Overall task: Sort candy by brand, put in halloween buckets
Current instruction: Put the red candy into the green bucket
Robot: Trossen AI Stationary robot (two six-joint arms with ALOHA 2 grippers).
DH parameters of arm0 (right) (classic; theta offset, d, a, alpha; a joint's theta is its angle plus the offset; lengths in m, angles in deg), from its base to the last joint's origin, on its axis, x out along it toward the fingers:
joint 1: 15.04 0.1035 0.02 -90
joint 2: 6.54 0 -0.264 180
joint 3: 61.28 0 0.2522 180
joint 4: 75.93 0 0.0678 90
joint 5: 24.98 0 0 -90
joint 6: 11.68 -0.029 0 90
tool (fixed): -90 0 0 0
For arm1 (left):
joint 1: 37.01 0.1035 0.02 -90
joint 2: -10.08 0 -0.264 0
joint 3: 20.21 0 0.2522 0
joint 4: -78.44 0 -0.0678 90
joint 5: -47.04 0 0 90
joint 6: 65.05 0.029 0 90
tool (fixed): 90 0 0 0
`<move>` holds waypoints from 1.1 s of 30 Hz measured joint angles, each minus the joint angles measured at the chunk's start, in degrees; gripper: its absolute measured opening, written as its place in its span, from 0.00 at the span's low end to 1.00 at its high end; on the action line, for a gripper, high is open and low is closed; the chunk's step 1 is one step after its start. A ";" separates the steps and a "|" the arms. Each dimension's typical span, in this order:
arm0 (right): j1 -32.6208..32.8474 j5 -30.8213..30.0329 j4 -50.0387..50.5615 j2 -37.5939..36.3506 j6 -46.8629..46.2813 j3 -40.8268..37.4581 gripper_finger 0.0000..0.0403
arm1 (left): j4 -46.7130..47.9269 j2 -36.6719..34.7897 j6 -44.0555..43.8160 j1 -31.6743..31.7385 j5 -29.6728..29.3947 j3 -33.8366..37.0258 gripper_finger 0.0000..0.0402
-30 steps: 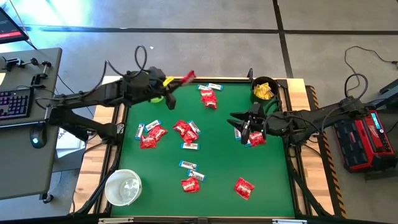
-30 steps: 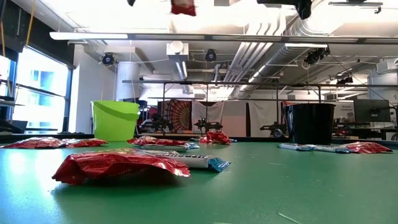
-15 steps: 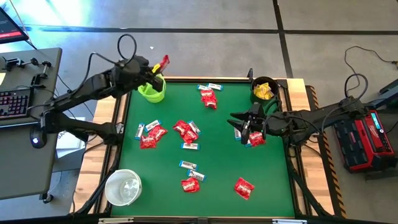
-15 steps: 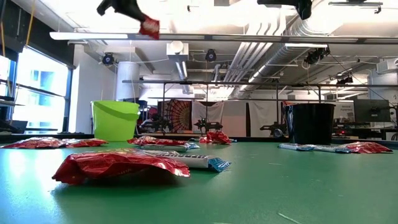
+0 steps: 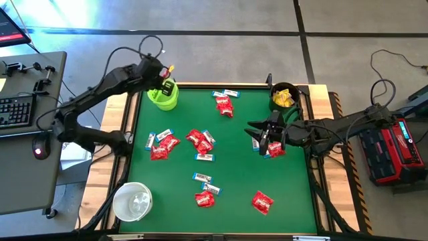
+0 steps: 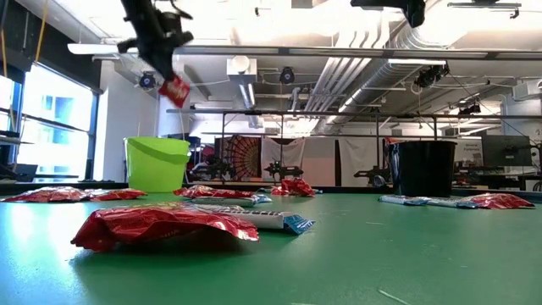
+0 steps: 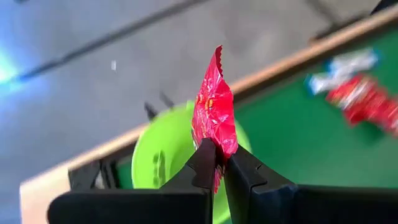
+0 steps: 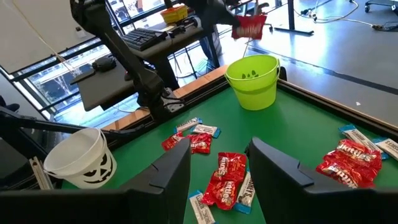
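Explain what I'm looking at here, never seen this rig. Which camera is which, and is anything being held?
It is a two-armed robot sorting candy into small buckets on a green table.

The top picture looks straight down. The second sits at table height. The last two are cameras on each arm's wrist.

The left gripper is shut on a red packet, held above the lime green bucket at the table's far left corner. The right gripper hovers open over the table's right side, holding nothing.

A black bucket with yellow candy stands at the far right corner, a white bucket at the near left. Red packets and white-and-blue bars lie scattered between them.
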 joint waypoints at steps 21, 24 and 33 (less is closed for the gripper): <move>0.04 0.00 1.47 0.07 -3.49 0.00 0.37 | 6.93 18.25 15.83 13.67 18.07 0.05 0.02; 0.04 0.02 2.00 0.08 -4.59 0.00 0.37 | 6.95 19.92 17.44 14.34 18.06 0.05 0.02; 0.04 0.27 2.19 0.09 -5.10 0.00 0.37 | 6.83 22.59 19.43 14.05 17.96 0.05 0.06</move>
